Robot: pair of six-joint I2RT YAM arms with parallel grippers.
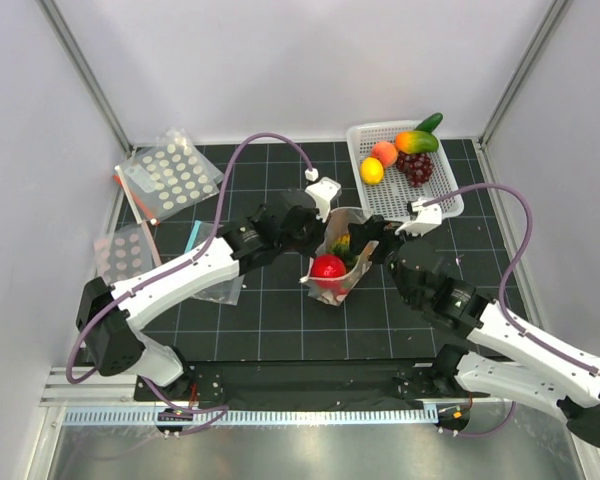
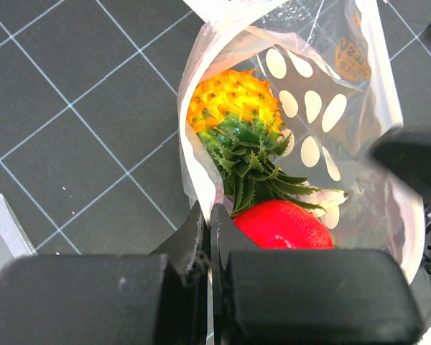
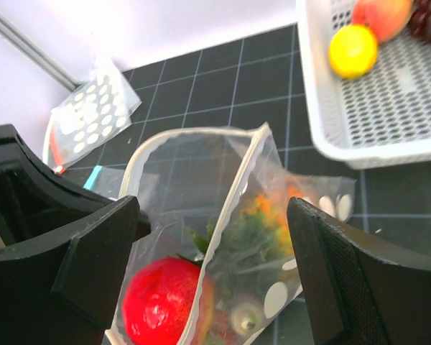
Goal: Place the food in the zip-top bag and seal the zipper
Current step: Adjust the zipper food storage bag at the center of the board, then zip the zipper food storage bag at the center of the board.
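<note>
Top view: the bag (image 1: 352,222) is standing mouth-up in the middle of the worktop (image 1: 280,320), between the two arms. The left claw (image 1: 318,232) is gripping its left rim, and the right claw (image 1: 378,236) is hanging at the right rim. The red fruit (image 1: 328,267) is showing through the plastic. The basket (image 1: 357,140) is sitting far right, just beside the bag. No writing can be read here.

Left wrist: the left claw (image 2: 210,224) is pinching the bag's (image 2: 359,108) edge, jaws tight on the film. The pineapple (image 2: 233,100) and red fruit (image 2: 284,224) are lying inside. An orange stamp (image 2: 352,57) is printed on the film, its letters too distorted to read.

Right wrist: the right claw (image 3: 212,215) is gaping wide over the mouth, holding nothing. The zipper (image 3: 194,135) is running open along the rim, with the red fruit (image 3: 161,302) below it.

Judging by this, the filling step is in hand, and no eggplant or chili is showing. Next, any remaining food is needing to go in. Sealing will then be calling for both rims flattened together and the strip pinched along its length while the left claw is steadying the bag.
</note>
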